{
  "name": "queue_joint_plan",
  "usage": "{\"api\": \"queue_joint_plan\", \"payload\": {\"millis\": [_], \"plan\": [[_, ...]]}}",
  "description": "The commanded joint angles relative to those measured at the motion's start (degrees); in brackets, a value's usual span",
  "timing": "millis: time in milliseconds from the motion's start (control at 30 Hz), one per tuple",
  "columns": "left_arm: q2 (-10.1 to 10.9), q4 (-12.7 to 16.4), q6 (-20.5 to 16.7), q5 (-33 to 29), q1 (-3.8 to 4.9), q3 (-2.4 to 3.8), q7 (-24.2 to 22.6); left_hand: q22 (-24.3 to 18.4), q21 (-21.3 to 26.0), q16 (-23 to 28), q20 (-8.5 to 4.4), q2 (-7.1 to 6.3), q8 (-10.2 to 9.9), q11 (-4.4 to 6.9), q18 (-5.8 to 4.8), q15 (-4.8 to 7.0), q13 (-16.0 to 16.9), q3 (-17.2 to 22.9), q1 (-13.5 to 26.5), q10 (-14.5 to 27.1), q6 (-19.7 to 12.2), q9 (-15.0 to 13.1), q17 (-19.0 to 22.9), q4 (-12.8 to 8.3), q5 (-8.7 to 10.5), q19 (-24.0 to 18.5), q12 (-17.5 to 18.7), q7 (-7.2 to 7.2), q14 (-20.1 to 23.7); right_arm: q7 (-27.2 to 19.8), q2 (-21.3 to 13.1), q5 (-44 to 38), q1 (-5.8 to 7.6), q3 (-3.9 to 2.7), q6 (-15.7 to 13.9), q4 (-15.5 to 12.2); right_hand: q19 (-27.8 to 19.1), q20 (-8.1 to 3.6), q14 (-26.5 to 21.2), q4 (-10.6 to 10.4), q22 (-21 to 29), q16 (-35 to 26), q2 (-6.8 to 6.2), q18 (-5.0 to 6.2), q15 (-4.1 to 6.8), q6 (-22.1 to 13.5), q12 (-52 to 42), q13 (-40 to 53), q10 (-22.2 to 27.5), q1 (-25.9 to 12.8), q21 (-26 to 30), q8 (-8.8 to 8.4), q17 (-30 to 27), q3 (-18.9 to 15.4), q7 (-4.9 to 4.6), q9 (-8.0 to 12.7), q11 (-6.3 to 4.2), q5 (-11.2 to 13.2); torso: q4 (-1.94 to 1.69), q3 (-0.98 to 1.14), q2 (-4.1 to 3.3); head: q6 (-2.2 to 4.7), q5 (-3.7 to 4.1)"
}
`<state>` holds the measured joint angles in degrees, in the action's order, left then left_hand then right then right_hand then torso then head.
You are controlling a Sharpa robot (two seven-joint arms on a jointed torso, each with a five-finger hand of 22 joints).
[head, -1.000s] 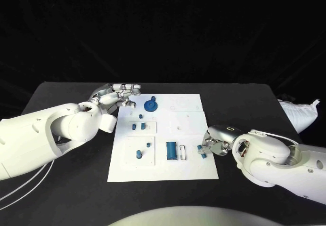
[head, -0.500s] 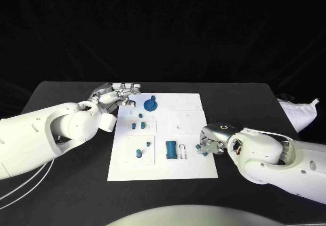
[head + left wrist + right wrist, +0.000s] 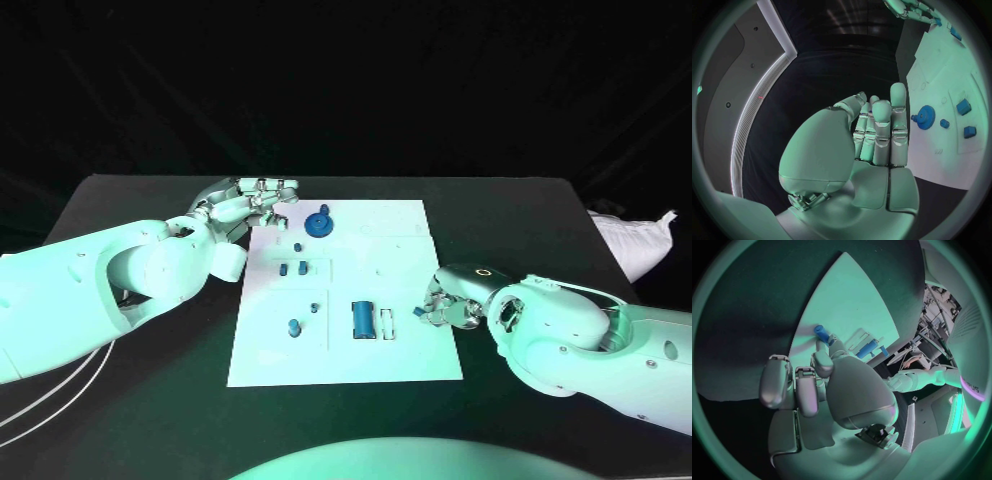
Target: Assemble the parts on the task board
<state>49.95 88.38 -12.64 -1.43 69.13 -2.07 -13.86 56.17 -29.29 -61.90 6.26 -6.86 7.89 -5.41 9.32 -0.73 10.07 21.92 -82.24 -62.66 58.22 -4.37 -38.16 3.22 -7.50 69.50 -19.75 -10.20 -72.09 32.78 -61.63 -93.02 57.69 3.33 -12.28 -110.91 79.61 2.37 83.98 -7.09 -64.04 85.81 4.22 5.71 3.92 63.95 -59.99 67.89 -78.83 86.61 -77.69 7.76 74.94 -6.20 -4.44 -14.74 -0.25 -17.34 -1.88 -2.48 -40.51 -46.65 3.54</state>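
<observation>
At the near right edge of the task board (image 3: 346, 370), the right hand (image 3: 450, 308) pinches a small blue part (image 3: 821, 333) at its fingertips, so I'd guess this is the carry step, and next it needs lining up over its slot. Ahead of that hand lies a bigger blue block (image 3: 364, 319). Up by the board's far corner the left hand (image 3: 248, 203) hangs empty, fingers straight, blue gear (image 3: 926, 117) just beyond.
</observation>
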Motion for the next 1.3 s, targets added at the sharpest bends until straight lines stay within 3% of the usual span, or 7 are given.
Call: {"api": "queue_joint_plan", "payload": {"millis": [33, 400, 533, 667, 967, 1167, 1300], "plan": [[-0.22, 0.03, 0.95, -0.1, 0.02, 0.04, -0.29, -0.05, 0.33, 0.27, 0.16, 0.27, 0.35, -0.04, 1.08, 0.03, 0.07, -0.19, 0.16, 0.49, -0.33, 0.05, 0.09, -0.07, -0.2, -0.11, -0.34, 0.1, 0.28, 1.42, -0.3, 12.96, 0.14, 0.41, -4.66, -0.17, -0.06, -0.37, 4.6, 4.0, -0.07, -0.04, 0.08, -0.79, 0.15, 0.38, 0.39, 0.08, 0.37, 0.38, -0.06, 0.1, 8.19, 6.4, -0.16, -0.57, 0.11, -1.24, -0.03, 0.0, -0.01, -0.01, -0.02], [-0.18, 0.08, 0.81, -0.1, 0.02, 0.04, -0.3, -0.08, 0.4, 0.22, 0.16, 0.39, 0.49, 0.0, 1.1, 0.04, 0.08, -0.1, -0.06, 0.55, -0.33, 0.03, 0.11, -0.2, -0.24, -0.15, -0.52, 0.14, 0.34, 1.94, -0.67, 15.97, 1.38, 0.35, -7.91, -1.11, 0.22, -0.28, 4.64, 3.8, -0.65, -0.1, -5.15, -0.87, 0.22, 0.86, 0.19, 0.59, -0.35, -5.73, -0.33, -0.44, 8.25, 19.56, -0.03, -1.53, -0.04, -4.98, 0.02, 0.02, -0.07, -0.05, -0.1], [-0.13, 0.15, 0.79, -0.1, 0.02, 0.04, -0.31, -0.08, 0.4, 0.22, 0.16, 0.39, 0.49, 0.0, 1.1, 0.04, 0.08, -0.1, -0.06, 0.55, -0.33, 0.03, 0.11, -0.2, -0.24, -0.15, -0.52, 0.14, 0.34, 2.0, -0.6, 16.62, 1.5, 0.33, -9.12, -1.31, 0.53, -0.37, 4.68, 3.51, -1.26, -0.04, -6.87, -0.96, 0.25, 1.0, -0.05, 0.85, -0.65, -7.89, -0.65, -0.43, 8.38, 22.28, 0.01, -1.95, -0.04, -5.58, 0.01, 0.03, -0.11, -0.18, -0.14], [-0.12, 0.16, 0.77, -0.1, 0.02, 0.04, -0.3, -0.08, 0.4, 0.22, 0.16, 0.39, 0.49, 0.0, 1.1, 0.04, 0.08, -0.1, -0.06, 0.55, -0.33, 0.03, 0.11, -0.2, -0.24, -0.15, -0.52, 0.14, 0.34, 1.95, -0.13, 17.79, 1.55, 0.32, -9.47, -1.57, 0.55, -0.41, 4.7, 2.87, -1.3, -0.01, -7.83, -0.96, 0.26, 1.15, -0.34, 1.1, -0.9, -9.68, -0.66, -0.38, 8.44, 22.98, 0.09, -2.2, -0.09, -5.71, 0.03, 0.0, -0.06, -0.23, -0.2], [-0.21, 0.18, 0.86, -0.1, 0.02, 0.04, -0.24, -0.09, 0.41, 0.24, 0.16, 0.37, 0.52, 0.01, 1.1, 0.05, 0.08, -0.09, -0.13, 0.57, -0.34, 0.02, 0.19, -0.26, -0.24, -0.15, -0.57, 0.14, 0.38, 1.79, 2.02, 19.87, 1.59, 0.31, -9.47, -2.01, 0.58, -0.45, 4.71, 2.4, -1.35, 0.0, -8.6, -0.97, 0.3, 1.22, -0.62, 1.36, -1.09, -11.04, -0.67, -0.4, 8.48, 23.29, 0.13, -2.4, -0.13, -5.93, 0.04, 0.06, -0.05, -0.38, -0.31], [-0.21, 0.22, 0.94, -0.1, 0.02, 0.04, -0.19, -0.09, 0.41, 0.24, 0.16, 0.37, 0.52, 0.01, 1.1, 0.05, 0.08, -0.09, -0.13, 0.57, -0.34, 0.02, 0.19, -0.26, -0.24, -0.15, -0.57, 0.14, 0.38, 1.71, 3.26, 20.36, 1.6, 0.31, -9.41, -2.01, 0.64, -0.47, 4.74, 1.51, -1.48, 0.07, -9.18, -1.0, 0.33, 1.3, -0.91, 1.62, -1.34, -12.77, -0.72, -0.44, 8.59, 23.07, 0.2, -2.58, -0.17, -6.93, 0.01, -0.02, -0.06, -0.42, -0.34], [-0.17, 0.26, 1.0, -0.1, 0.02, 0.05, -0.16, -0.09, 0.41, 0.24, 0.16, 0.37, 0.52, 0.01, 1.1, 0.05, 0.08, -0.09, -0.13, 0.57, -0.34, 0.02, 0.19, -0.26, -0.24, -0.15, -0.57, 0.14, 0.38, 1.75, 4.01, 20.12, 1.6, 0.31, -8.13, -1.58, 0.65, -0.49, 4.74, 0.99, -1.48, 0.05, -9.5, -0.99, 0.34, 1.32, -0.94, 1.69, -1.39, -13.74, -0.71, -0.5, 8.58, 22.71, 0.2, -2.67, -0.17, -7.37, 0.07, -0.01, -0.05, -0.49, -0.44]]}}
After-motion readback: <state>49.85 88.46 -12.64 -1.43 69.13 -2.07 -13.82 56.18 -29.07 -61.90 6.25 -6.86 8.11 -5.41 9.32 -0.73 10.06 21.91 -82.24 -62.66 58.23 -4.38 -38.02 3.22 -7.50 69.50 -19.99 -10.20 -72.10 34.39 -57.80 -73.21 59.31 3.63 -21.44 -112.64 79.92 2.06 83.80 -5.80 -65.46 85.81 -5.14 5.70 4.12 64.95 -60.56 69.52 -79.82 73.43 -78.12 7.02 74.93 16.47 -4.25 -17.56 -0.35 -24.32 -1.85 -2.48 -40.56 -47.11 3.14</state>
